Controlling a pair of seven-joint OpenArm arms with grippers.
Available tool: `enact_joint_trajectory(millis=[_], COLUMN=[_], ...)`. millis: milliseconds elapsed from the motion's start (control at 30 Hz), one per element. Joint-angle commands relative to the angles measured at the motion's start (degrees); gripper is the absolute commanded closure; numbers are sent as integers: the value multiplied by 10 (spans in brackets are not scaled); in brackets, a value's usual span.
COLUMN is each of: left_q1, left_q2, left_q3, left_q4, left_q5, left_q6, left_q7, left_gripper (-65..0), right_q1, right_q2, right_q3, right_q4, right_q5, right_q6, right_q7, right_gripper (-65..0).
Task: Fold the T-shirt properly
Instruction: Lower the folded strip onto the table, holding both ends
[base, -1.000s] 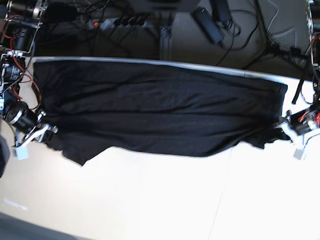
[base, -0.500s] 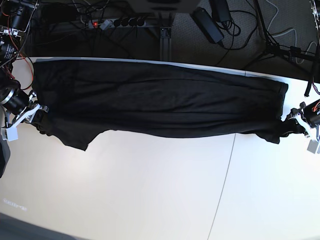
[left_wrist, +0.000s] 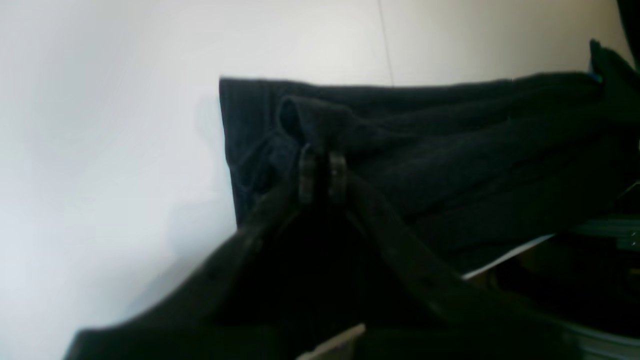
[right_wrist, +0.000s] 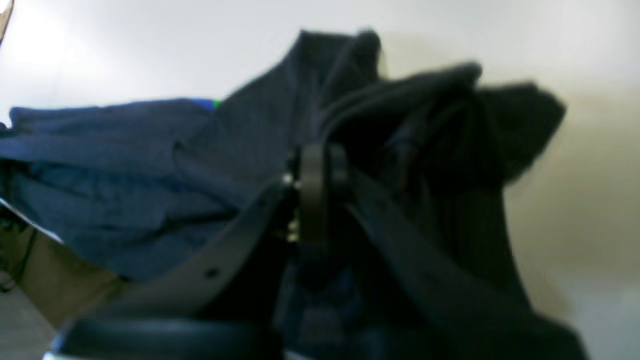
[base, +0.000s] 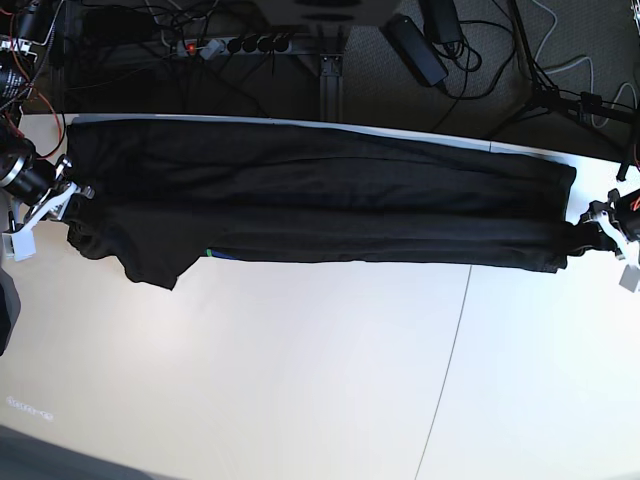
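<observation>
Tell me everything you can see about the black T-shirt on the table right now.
The T-shirt is black, thin, soft-looking cloth, stretched in a long band along the far edge of the white table. A folded layer lies along its near side, and one sleeve hangs out at the base view's left. A small green-blue speck shows at the fold's edge. The right gripper and the left gripper are each shut on a bunched end, pulling it taut.

Base view evenly bright, pale table (base: 300, 380) slightly washed out, straight edges bowed toward frame borders. Both wrist views soft, out of focus; dark cloth (left_wrist: 450, 150) loses detail in shadow. Faint shadow on table left of cloth.
</observation>
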Motion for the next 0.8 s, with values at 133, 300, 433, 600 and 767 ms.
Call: enact_joint_trajectory(millis=[133,300,433,600,767], left_q1=[-9,-9,-9,-9,-9], left_q2=[-14,-14,-14,-14,-14], left_q3=[-5,-5,-5,-5,-5], left_q4=[7,7,7,7,7], left_q5=[-17,-26,-28,-29,-29], left_q6=[-11,-11,-11,-11,-11], left_q7=[-2,7,7,7,9], left_gripper=[0,-81,-191,-218,-218], right_q1=[3,3,3,5,21], right_q2=[11,9,8,8,8], right_q3=[5,5,5,5,6], right_q4=[9,9,8,8,9], right_q5=[14,17,-3,-28,-38], right_q6=[48,47,47,47,47], right_q7=[6,0,-4,16,39], right_gripper=[0,0,0,-326,-356])
